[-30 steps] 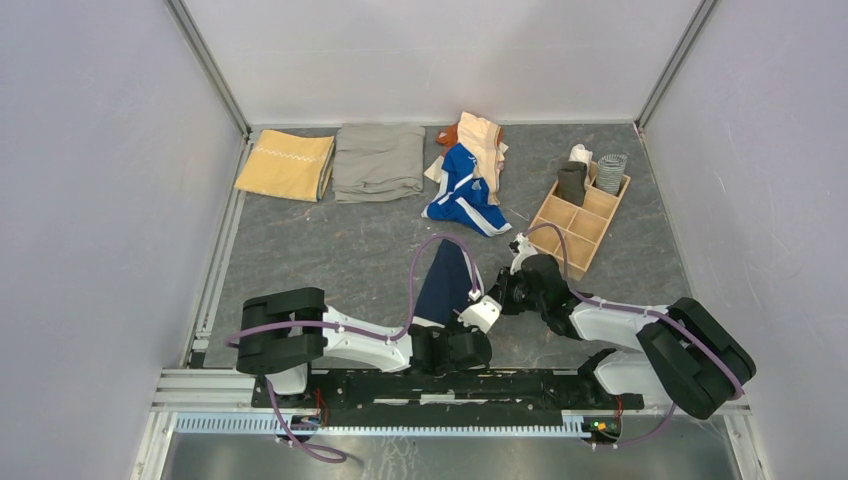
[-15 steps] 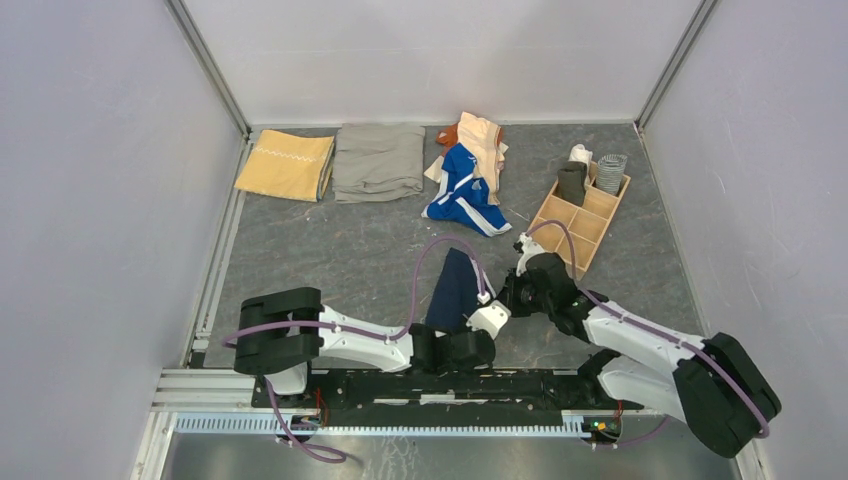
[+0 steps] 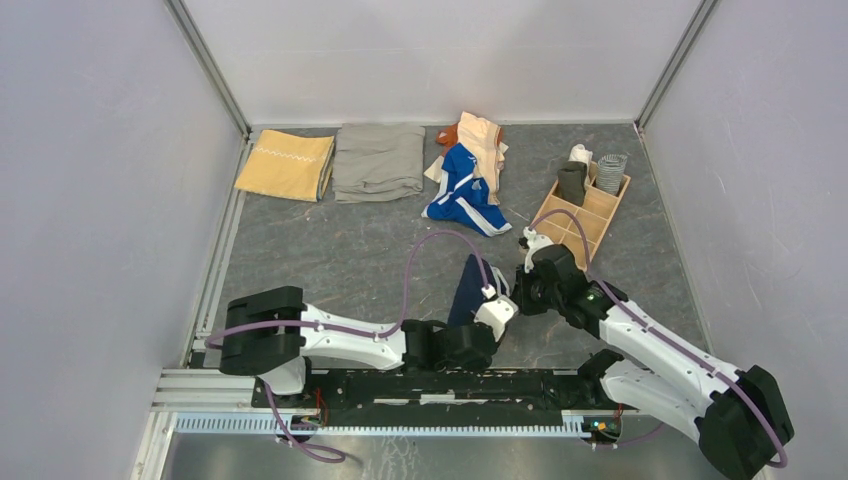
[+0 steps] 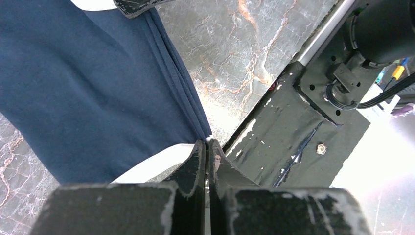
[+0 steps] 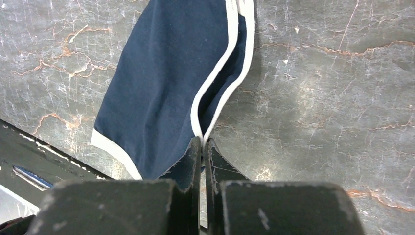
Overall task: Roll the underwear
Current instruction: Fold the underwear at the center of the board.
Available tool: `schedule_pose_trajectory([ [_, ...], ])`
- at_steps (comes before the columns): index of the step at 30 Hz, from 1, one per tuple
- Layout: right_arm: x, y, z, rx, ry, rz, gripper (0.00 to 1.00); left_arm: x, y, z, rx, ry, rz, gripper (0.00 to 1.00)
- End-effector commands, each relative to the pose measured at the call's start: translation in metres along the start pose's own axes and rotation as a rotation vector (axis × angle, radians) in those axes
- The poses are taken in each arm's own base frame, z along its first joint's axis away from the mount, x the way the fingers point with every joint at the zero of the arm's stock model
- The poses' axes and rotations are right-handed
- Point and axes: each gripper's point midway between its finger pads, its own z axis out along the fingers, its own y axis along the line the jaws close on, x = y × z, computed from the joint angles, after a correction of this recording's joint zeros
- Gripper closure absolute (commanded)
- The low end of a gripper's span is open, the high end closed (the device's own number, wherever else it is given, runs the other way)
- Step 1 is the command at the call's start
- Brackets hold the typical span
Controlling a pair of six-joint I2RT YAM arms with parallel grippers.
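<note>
Navy underwear [image 3: 468,290] sits near six o'clock, left gripper [image 4: 206,147] pinched tight on its corner, right gripper [image 5: 202,144] clamped on its trimmed edge.

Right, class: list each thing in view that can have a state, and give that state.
Navy underwear: unrolled, pinched at two edges.
Left fingers: shut on its corner.
Right fingers: shut on its white trim.
Blue and peach pieces: heaped, unrolled.
Mustard cloth: folded.
Grey-khaki cloth: folded.
Wooden organizer: rolled pieces in far compartments.
</note>
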Motion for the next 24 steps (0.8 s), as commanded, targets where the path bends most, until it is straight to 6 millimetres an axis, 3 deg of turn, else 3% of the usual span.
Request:
schedule_pose_trajectory([
  [1, -0.028, 0.005, -0.007, 0.012, -0.055, -0.034, 1.0, -0.001, -0.016, -0.015, 0.09, -0.023, -0.056, 0.98],
  [15, -0.053, 0.04, -0.006, -0.034, -0.046, -0.065, 1.0, 0.003, 0.014, -0.036, 0.085, -0.106, -0.176, 0.98],
  [24, -0.073, 0.06, 0.005, -0.046, -0.049, -0.079, 1.0, 0.006, 0.039, -0.044, 0.054, -0.143, -0.219, 0.98],
])
